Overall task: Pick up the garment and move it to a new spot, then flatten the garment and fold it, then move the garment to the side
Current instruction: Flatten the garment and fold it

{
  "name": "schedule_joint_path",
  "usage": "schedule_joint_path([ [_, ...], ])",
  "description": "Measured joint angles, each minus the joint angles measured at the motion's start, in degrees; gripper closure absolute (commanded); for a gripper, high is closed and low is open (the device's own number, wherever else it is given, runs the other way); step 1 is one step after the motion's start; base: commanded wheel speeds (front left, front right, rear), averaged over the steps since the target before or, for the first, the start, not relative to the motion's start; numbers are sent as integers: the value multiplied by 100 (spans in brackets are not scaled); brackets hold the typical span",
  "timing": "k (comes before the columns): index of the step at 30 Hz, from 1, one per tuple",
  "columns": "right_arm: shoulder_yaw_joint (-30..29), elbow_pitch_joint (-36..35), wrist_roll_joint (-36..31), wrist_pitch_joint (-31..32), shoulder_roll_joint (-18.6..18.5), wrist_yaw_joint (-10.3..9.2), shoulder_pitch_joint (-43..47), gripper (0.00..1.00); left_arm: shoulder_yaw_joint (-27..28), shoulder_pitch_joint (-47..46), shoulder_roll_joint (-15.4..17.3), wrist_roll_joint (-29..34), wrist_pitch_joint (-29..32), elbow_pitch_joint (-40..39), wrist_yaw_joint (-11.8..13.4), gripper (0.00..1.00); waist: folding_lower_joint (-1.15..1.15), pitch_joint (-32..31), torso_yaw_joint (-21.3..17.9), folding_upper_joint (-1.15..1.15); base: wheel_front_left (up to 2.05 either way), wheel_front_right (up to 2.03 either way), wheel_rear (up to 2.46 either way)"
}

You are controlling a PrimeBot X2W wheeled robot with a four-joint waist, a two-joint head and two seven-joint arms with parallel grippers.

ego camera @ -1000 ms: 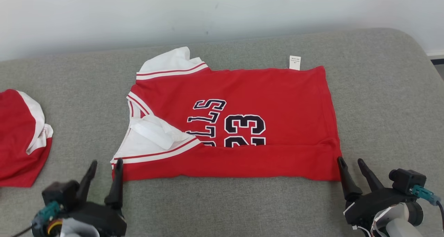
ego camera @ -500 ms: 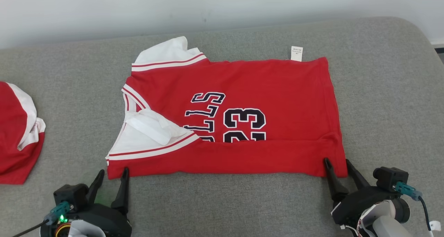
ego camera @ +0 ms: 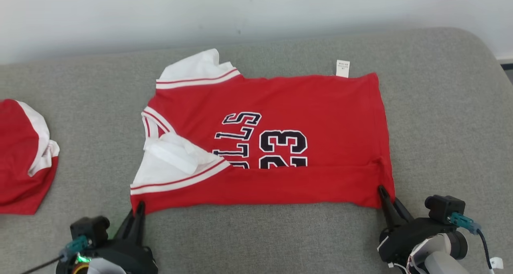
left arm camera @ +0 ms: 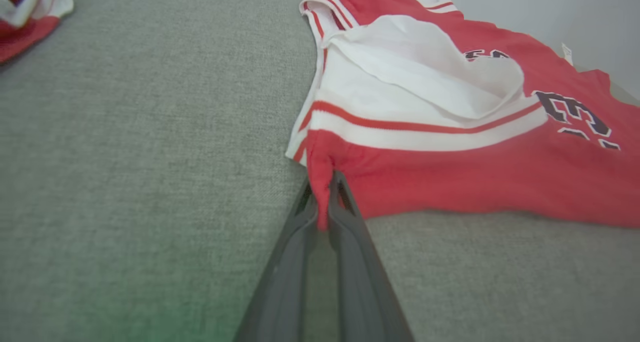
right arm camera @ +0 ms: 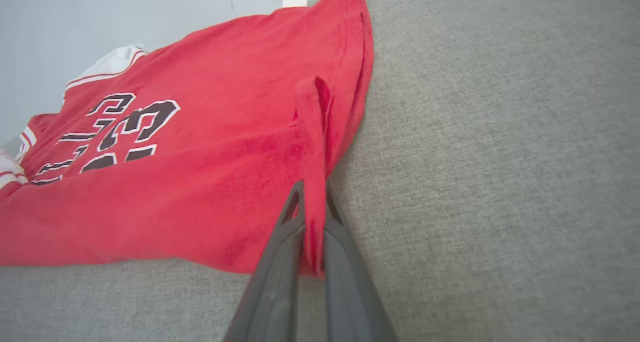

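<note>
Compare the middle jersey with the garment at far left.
The jersey lies spread out; the far-left garment is bunched. The jersey shows lettering and 23; the far-left garment shows no print. The left gripper and right gripper pinch the jersey's near corners; the far-left garment lies untouched. Both are red with white trim.

This is looking like a plain indoor room set out in a domestic way, a bedroom or living corner, or a test room imitating one; which of these is not showing. A broad grey upholstered cushion (ego camera: 441,117), woven cloth with a rounded corner, is taking up the foreground like a sofa seat or mattress. It is sitting against a bare pale wall (ego camera: 120,17) carrying a few faint scuffs. A red jersey (ego camera: 328,101) is lying spread on it, and a second red-and-white garment (ego camera: 16,173) is lying near its left side.
</note>
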Motion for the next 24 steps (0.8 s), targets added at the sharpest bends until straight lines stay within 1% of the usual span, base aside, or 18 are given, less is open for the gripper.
schedule_joint_path([
  [6, -65, -157, 137, -23, -121, 0, 302, 100, 148, 499, -90, -22, -5, -396, 4, 100, 0, -273, 101, 0, 0, 0, 0],
  [14, -357, -698, 213, 133, -272, 0, 1074, 100, 164, 1356, -349, 19, -7, -1068, 162, 100, -1, -554, 318, 0, 0, 0, 0],
  [17, -557, -944, 202, 265, -299, 0, 1402, 100, 185, 1694, -412, 8, -7, -1255, 216, 100, -1, -641, 364, -1, 0, 0, 0],
  [19, -722, -1110, 183, 354, -312, 0, 1643, 100, 204, 1900, -450, -5, -7, -1370, 296, 100, -1, -688, 391, 0, 0, 0, 0],
  [24, -1128, -1585, 69, 678, -267, 0, 2117, 100, 225, 2251, -477, -27, -7, -1591, 360, 100, -1, -756, 448, -1, 0, 0, 0],
])
